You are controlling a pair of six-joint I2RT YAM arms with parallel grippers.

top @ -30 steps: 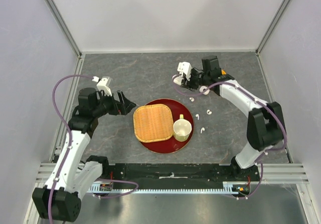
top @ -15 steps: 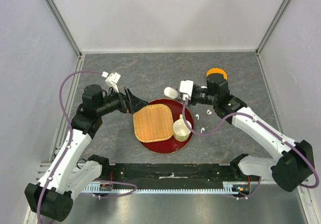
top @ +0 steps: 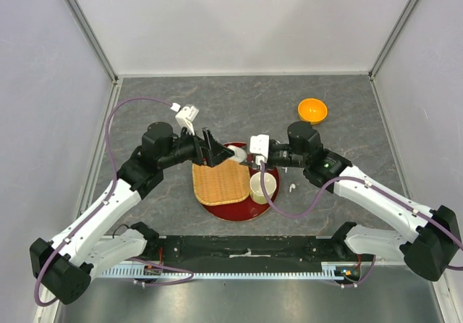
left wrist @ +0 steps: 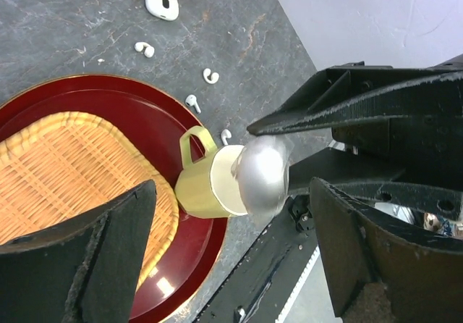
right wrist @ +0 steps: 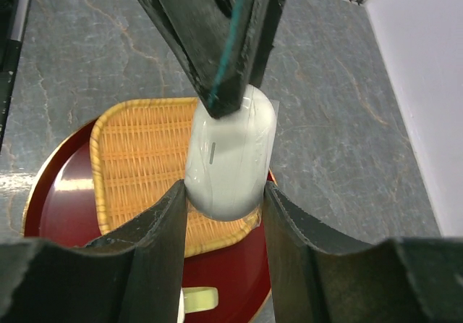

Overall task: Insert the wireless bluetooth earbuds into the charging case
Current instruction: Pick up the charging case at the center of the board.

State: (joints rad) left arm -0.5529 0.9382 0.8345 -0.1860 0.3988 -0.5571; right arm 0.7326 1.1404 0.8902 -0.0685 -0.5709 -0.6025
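My right gripper (right wrist: 225, 193) is shut on a white pebble-shaped charging case (right wrist: 231, 149), holding it by its lower end above the red tray's back edge. The case (left wrist: 262, 174) hangs between my left gripper's (left wrist: 231, 214) wide open jaws, whose dark fingers (right wrist: 231, 40) reach its far end. From above, the left gripper (top: 215, 149) and right gripper (top: 244, 155) meet nose to nose at the case (top: 236, 153). Tiny white earbuds (left wrist: 210, 75) lie loose on the grey table right of the tray; one earbud (top: 292, 188) shows from above, the others hidden by my right arm.
A red round tray (top: 235, 213) carries a woven basket (top: 221, 182) and a cream cup (top: 262, 187). An orange bowl (top: 312, 110) stands at the back right. A second white case (left wrist: 162, 3) lies on the table beyond the earbuds.
My right arm has carried the case from the back right to above the tray. My left gripper has swung right to meet it. The orange bowl is now uncovered.
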